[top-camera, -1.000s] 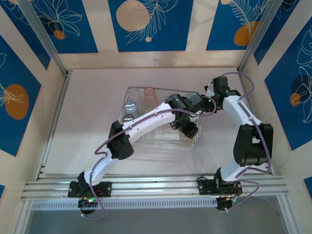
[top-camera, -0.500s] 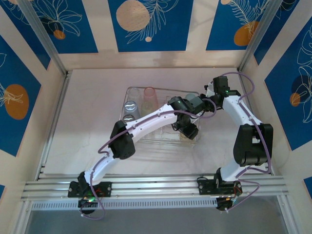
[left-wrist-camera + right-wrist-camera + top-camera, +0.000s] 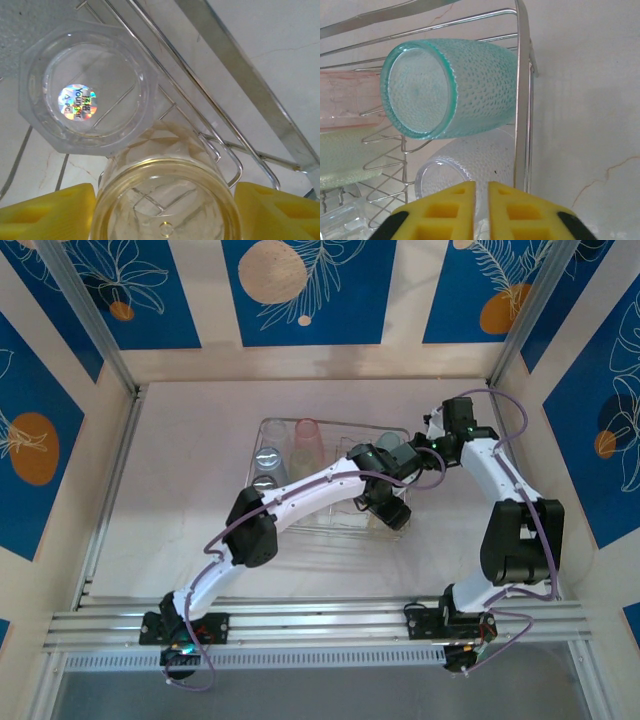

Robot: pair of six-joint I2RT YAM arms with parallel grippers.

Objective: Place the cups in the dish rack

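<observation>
Now your left fingers (image 3: pixel 45 212) stand around the amber cup (image 3: pixel 165 200); your right fingers (image 3: pixel 450 210) are nearly clenched, empty.

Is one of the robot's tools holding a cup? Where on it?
The amber cup sits between the left tool's pads, one on either side, but whether they are squeezing it cannot be told. The right tool is nearly closed and holds nothing.
</observation>
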